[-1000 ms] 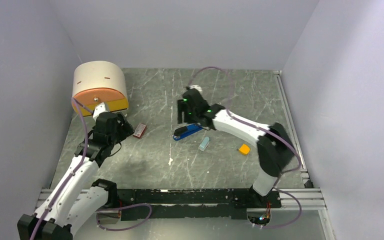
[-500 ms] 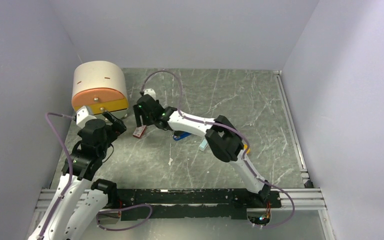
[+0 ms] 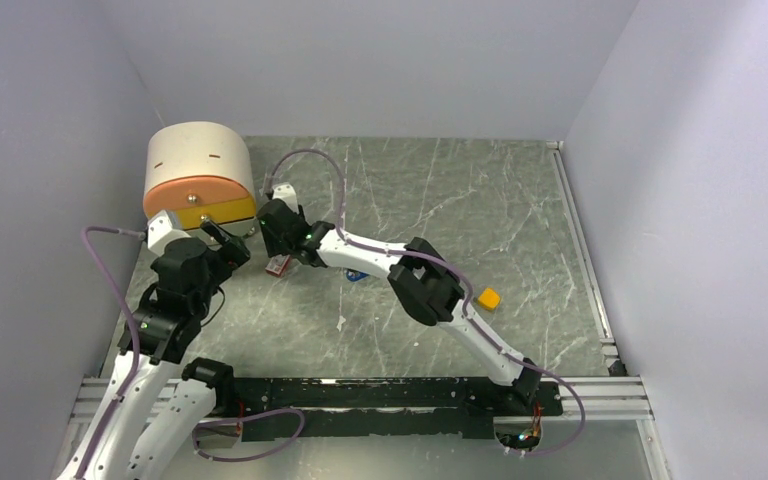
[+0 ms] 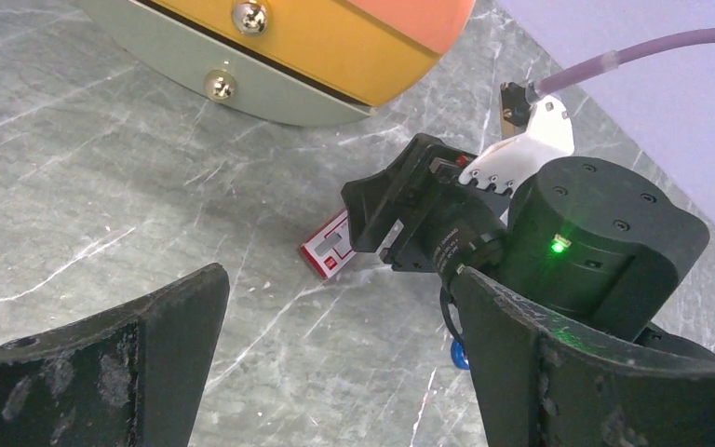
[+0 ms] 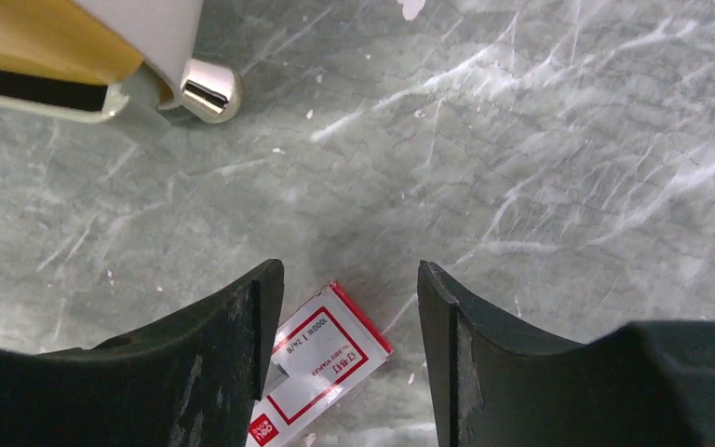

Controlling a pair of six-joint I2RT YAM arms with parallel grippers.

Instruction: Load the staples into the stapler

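Observation:
The red-and-white staple box [image 3: 278, 266] lies flat on the table in front of the domed container. The grey staples themselves are not in view. My right gripper [image 3: 277, 249] is open and hangs just above the box. In the right wrist view the box [image 5: 321, 358] lies between the open fingers, close to the left finger [image 5: 233, 345]. My left gripper [image 3: 227, 241] is open and empty, left of the box; its view shows the box [image 4: 328, 250] ahead. The blue stapler [image 3: 357, 275] is mostly hidden under my right arm; a blue bit shows in the left wrist view [image 4: 459, 354].
A domed beige and orange container [image 3: 200, 175] stands at the back left, with a chrome foot [image 5: 212, 93] near the box. An orange block [image 3: 488, 298] lies right of my right arm. Side walls close in the table.
My right arm has swung left from above the stapler to above the staple box. My left arm has drawn back and turned a little to the left.

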